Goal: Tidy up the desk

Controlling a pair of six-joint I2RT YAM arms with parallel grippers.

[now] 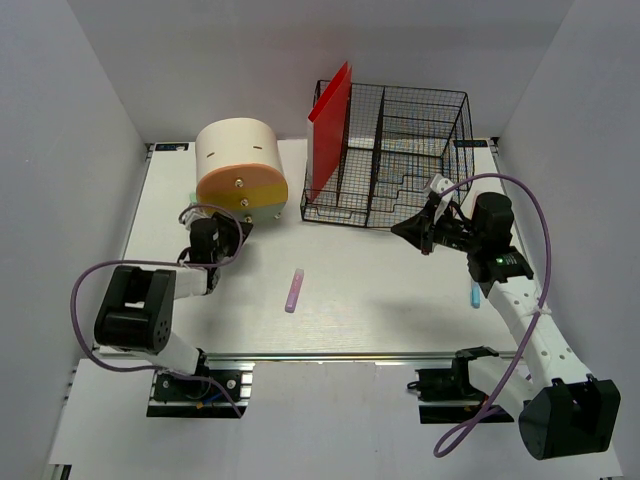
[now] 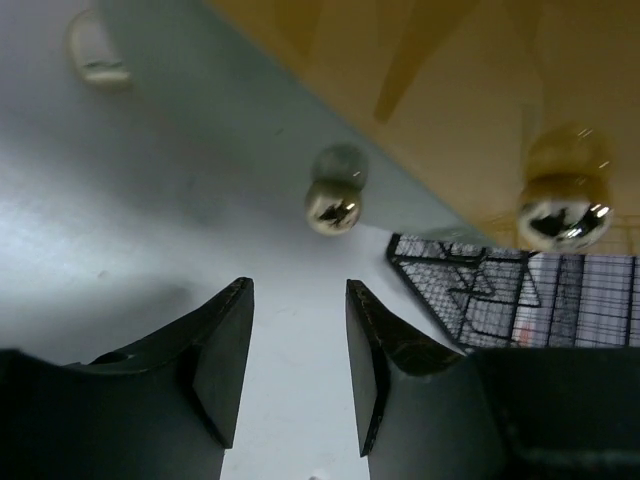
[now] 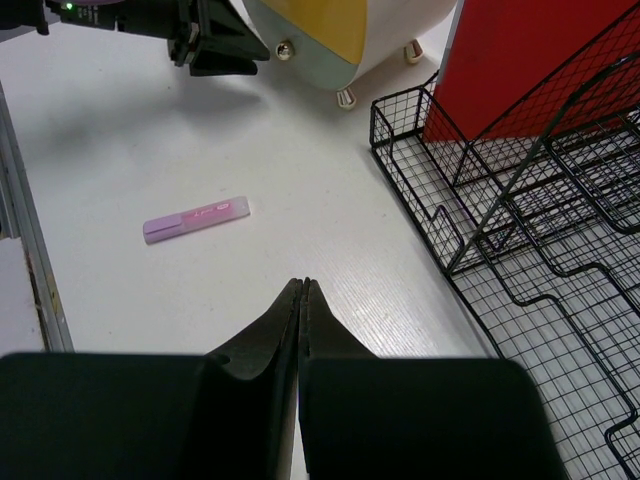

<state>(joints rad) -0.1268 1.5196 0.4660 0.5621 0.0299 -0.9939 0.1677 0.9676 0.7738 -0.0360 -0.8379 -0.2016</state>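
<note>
While the left gripper (image 2: 298, 292) hung spread w/ nothing between its fingers, a small knob (image 2: 333, 205) on the drawer box (image 1: 235, 160) sat just ahead, approx. 12 o'clock, a touch toward 1. Prob. step: grab that knob. To do it well: nudge toward 1, straddle the knob fully before closing, then pull straight, no twist. The right gripper (image 3: 302, 288) was pressed together, empty, near the wire basket (image 1: 400, 150). The desk (image 1: 380, 300) lay flat under everything, face up, long axis 9-to-3 in top view, rail (image 1: 340, 354) at 6.

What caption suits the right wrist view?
Jaws shut, the right gripper above the desk; pink pen ahead, wire basket at right.
</note>
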